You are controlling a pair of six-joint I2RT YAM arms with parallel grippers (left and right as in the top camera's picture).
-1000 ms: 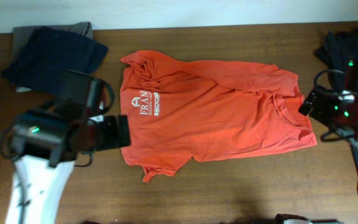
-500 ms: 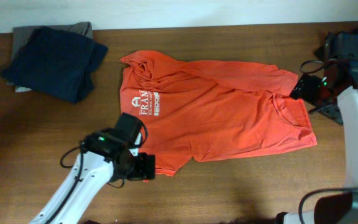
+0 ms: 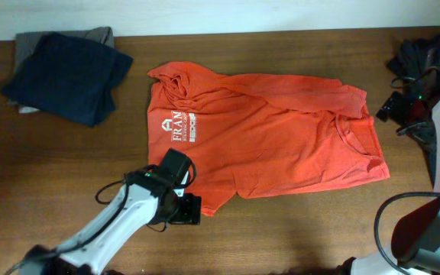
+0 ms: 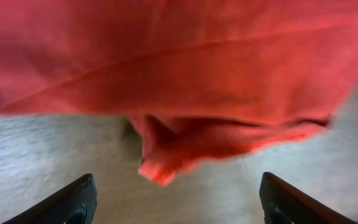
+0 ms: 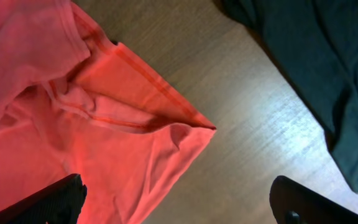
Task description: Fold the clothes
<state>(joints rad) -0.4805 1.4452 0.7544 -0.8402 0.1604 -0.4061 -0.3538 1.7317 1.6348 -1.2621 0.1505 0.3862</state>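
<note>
The clothes here are chiefly a red-orange T-shirt (image 3: pixel 281 137) with white lettering (image 3: pixel 176 127), lying spread and creased across the table's middle. My left gripper (image 3: pixel 188 208) sits at the shirt's lower-left hem corner. In the left wrist view that corner (image 4: pixel 160 169) hangs just ahead of the open gripper (image 4: pixel 176 208), nothing between the fingers (image 4: pixel 67 205). My right gripper (image 3: pixel 386 109) hovers by the shirt's upper-right edge. In the right wrist view the gripper (image 5: pixel 176 205) is open, with a pointed shirt corner (image 5: pixel 197 130) ahead of it and red cloth by the left finger (image 5: pixel 51 202).
A folded navy garment (image 3: pixel 63 72) lies on a grey one (image 3: pixel 29 38) at the back left. A dark heap of clothes (image 3: pixel 422 53) sits at the back right, close to my right arm, and shows as dark cloth (image 5: pixel 316 62). Bare wood (image 3: pixel 304 229) runs along the front.
My left arm has swung from left of the shirt down and right to its lower-left hem corner. My right gripper has shifted slightly right along the shirt's edge.
</note>
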